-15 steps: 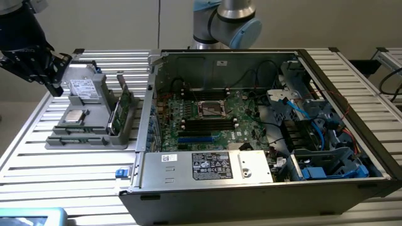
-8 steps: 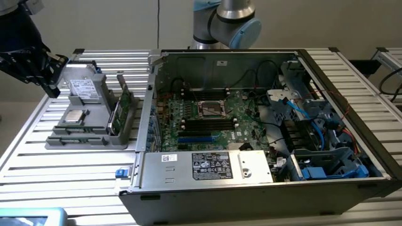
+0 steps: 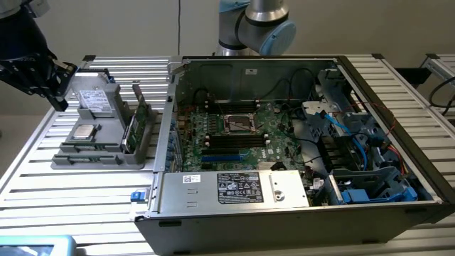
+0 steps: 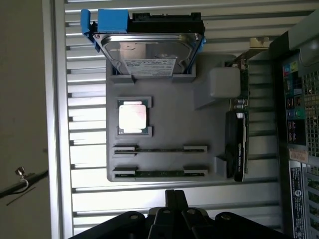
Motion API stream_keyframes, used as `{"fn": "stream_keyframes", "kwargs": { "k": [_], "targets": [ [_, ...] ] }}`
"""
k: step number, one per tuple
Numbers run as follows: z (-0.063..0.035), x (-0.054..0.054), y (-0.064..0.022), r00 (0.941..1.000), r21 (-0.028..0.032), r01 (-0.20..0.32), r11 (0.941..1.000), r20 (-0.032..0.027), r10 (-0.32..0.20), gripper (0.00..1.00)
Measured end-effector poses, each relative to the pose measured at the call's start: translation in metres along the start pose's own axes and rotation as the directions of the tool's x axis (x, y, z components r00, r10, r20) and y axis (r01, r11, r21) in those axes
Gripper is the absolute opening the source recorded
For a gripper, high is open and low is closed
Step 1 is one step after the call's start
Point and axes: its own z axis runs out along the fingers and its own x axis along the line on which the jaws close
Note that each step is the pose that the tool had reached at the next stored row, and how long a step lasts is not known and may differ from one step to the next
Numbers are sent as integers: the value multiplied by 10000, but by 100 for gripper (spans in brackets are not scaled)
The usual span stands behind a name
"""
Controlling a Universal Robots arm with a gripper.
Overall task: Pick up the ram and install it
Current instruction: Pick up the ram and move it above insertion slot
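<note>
At the exterior view's left of the grey tray (image 3: 114, 156), the gripper (image 3: 59, 102) hangs above it, its fingers pressed together and holding nothing. In the tray, two ram sticks (image 4: 159, 148) sit in the narrow slots at the end opposite the hard drive (image 4: 147, 50), with the processor (image 4: 132, 118) between them and the drive. At the exterior view's right of the tray stands the open computer case (image 3: 284, 213).

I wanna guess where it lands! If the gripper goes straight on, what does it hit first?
Probably the near edge of the gray tray, beside the closer ram. The gripper hangs just short of it, so it could meet the slatted table instead. Depth's unclear.
</note>
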Motion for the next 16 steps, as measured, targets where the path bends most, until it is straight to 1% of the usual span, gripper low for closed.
{"fn": "stream_keyframes", "kwargs": {
  "k": [4,6,8,10,12,14,16],
  "targets": [
    [33,1,-1,10000,1,39,10000,-3,-39,11],
    [42,2,0,9994,-6,344,9994,-10,-344,11],
    [50,2,-1,9975,-13,704,9975,-18,-704,11],
    [58,2,-1,9943,-21,1067,9943,-26,-1067,11],
    [66,2,-2,9898,-29,1424,9898,-35,-1424,11],
    [73,2,-2,9840,-37,1779,9840,-43,-1779,11],
    [77,2,-2,9768,-45,2142,9768,-53,-2142,11]
  ]
}}
